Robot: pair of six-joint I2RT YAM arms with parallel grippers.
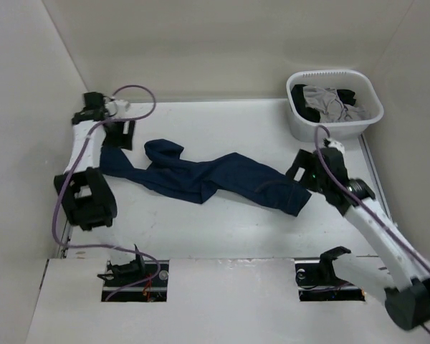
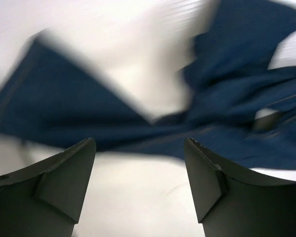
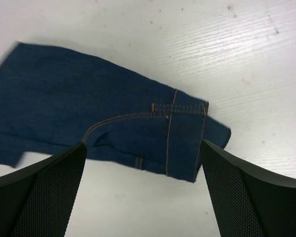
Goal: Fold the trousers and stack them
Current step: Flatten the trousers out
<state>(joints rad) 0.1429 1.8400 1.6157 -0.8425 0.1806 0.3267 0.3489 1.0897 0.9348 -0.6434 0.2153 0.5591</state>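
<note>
Left gripper (image 2: 139,143) and right gripper (image 3: 143,144) are spread apart and empty by the 9 and 3 o'clock ends of the twisted trousers (image 1: 222,179) on the table (image 1: 201,229), so both ends should be pinched low and pulled straight.

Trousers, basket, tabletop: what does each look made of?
The trousers: dark blue denim, matte; tan contrast stitching along the seams shows it. The basket: likely white moulded plastic, smooth walls, slotted rim. The table: white, matte, fine grain lines; painted wood or laminate, cannot tell.
</note>
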